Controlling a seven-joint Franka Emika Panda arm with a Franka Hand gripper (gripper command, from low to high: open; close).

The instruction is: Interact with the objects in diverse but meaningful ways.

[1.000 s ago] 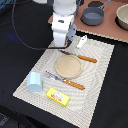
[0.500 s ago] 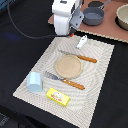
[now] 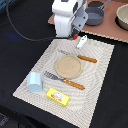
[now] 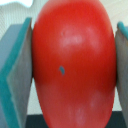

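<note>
Red fills my wrist view almost edge to edge: the red tomato (image 4: 72, 62) sits squeezed between the two teal-grey pads (image 4: 17, 75), both pressed flat against its sides, so the gripper (image 4: 72, 65) is clamped on it; I can make out one small dark speck on the skin. Over to the exterior view: the white arm's head sits in the upper middle of the frame, and just a sliver of the tomato (image 3: 74, 36) peeks out beneath it at the gripper (image 3: 73, 36), above the far edge of the pale woven placemat (image 3: 100, 75). Right beside that, toward the exterior view's right, I see the small white piece (image 3: 81, 41) lying on the mat. In the frame's centre rests the round beige plate (image 3: 68, 66), with the knife (image 3: 80, 57) just above it and the fork (image 3: 64, 80) just below. Lower left I've got the pale blue cup (image 3: 35, 81), and the flat yellow packet (image 3: 58, 96) near the mat's lower edge. Upper right, on the brown board, sits the dark grey frying pan (image 3: 94, 15).
</note>
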